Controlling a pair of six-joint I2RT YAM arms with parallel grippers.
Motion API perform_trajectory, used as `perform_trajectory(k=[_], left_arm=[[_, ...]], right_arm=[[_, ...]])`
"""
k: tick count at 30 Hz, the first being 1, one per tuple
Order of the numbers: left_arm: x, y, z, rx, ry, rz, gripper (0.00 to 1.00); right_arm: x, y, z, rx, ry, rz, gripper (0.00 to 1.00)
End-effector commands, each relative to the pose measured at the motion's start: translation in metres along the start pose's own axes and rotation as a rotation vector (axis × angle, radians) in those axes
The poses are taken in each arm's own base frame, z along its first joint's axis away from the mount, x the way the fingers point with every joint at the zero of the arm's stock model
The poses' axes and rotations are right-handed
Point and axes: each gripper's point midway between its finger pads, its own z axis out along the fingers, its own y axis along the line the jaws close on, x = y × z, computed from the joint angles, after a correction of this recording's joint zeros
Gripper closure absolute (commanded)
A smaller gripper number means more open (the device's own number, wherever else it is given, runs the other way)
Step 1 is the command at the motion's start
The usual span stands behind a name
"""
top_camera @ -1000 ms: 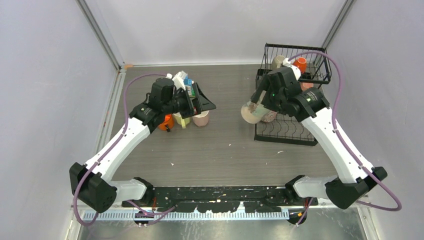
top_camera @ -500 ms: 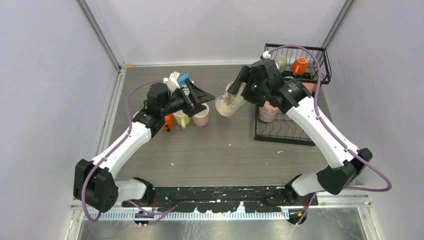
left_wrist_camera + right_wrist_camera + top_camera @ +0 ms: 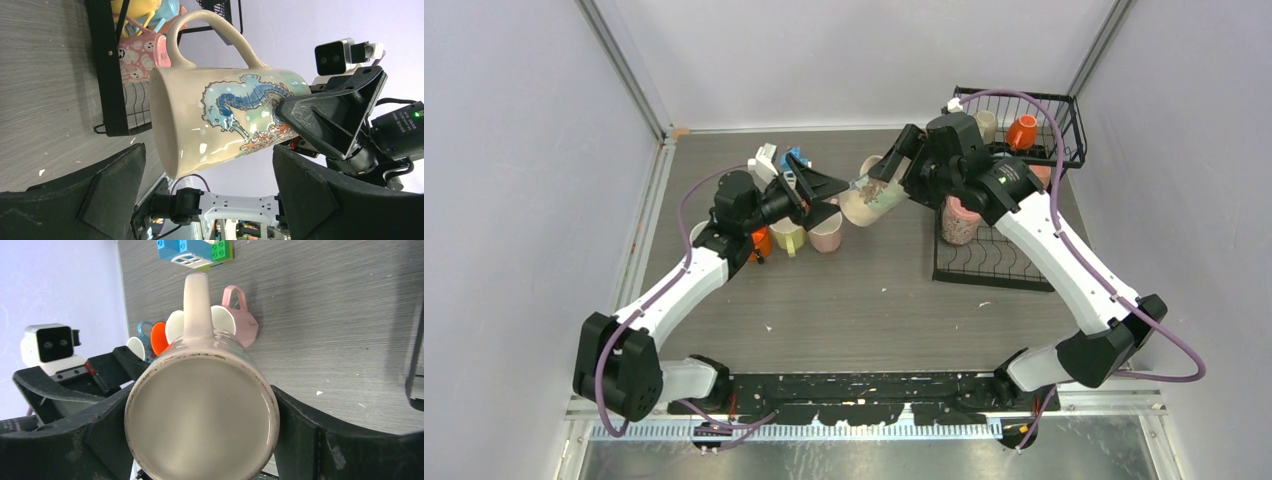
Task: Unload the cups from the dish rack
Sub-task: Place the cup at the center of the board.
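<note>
Cream ceramic mug (image 3: pixel 225 120) with a blue seahorse painted on its side is hanging sideways in the air, and my right gripper (image 3: pixel 202 425) is clamping it near the base, one finger pressing on each flank, the handle turned toward the far wall. It is hovering over the grey wood-grain table (image 3: pixel 864 290), between the black wire dish rack (image 3: pixel 994 265) and a cluster on the table: a small orange mug (image 3: pixel 761 243), a pale yellow mug (image 3: pixel 789 238) and a plain pink mug (image 3: pixel 826 238), with a blue, white and green toy block house (image 3: pixel 192 251) just beyond. My left gripper (image 3: pixel 842 198) is standing with jaws wide, flanking the mug's open end; whether they are touching it I cannot tell. A ghost-patterned pink mug (image 3: pixel 137 55) is sitting in the rack's base and an orange-red mug (image 3: pixel 1024 130) in its upper basket.
</note>
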Motion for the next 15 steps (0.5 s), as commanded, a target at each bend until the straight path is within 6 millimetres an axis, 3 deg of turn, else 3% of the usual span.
perform_trajectory(k=[1,6,15], left_arm=[[-0.002,-0.022,-0.001,0.11,0.002,-0.011,0.02],[-0.003,-0.036,-0.006,0.177,0.006,-0.054,0.09],[-0.004,-0.062,-0.026,0.326,-0.004,-0.153,0.4]], right_arm=[[-0.034,0.064,-0.024,-0.245,-0.101,0.064,0.75],[-0.027,0.076,-0.022,-0.306,-0.058,0.079,0.75],[-0.024,0.096,-0.023,-0.479,0.03,0.161,0.73]])
